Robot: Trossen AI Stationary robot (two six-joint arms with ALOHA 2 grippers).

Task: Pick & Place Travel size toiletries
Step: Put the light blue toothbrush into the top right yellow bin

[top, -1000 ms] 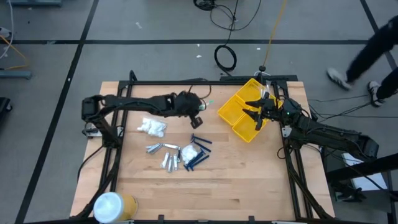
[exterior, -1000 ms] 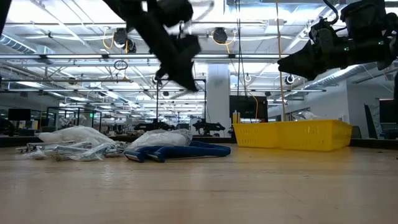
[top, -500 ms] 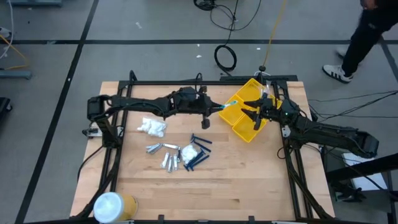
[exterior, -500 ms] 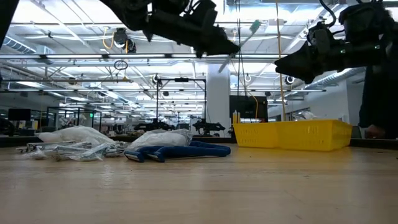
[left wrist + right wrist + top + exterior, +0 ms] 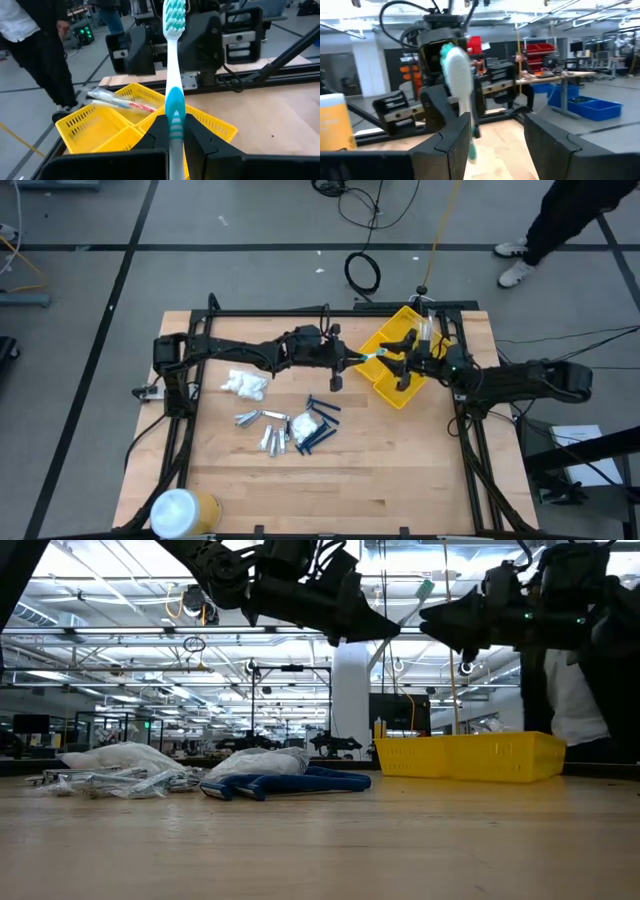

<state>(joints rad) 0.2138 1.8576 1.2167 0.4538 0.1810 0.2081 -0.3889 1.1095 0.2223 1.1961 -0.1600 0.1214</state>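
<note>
Since the previous frames, we see the left hand [image 5: 352, 359] has carried the white-and-blue plastic toothbrush [image 5: 172, 75] further toward the yellow compartmented plastic bin [image 5: 385, 380], and the right hand [image 5: 398, 362] has advanced to meet it. Over the wooden table [image 5: 300, 480], the left hand pinches the toothbrush handle. The right hand's fingers stand spread around the bristle end, not touching it.

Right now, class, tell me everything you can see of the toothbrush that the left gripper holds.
The toothbrush is a slim plastic stick: white neck, light blue handle with white ribs, white and teal bristles. The left gripper is shut on its handle, the head pointing forward. It hangs in the air over the yellow bin, reaching toward the open right gripper, which does not yet hold it.
</note>
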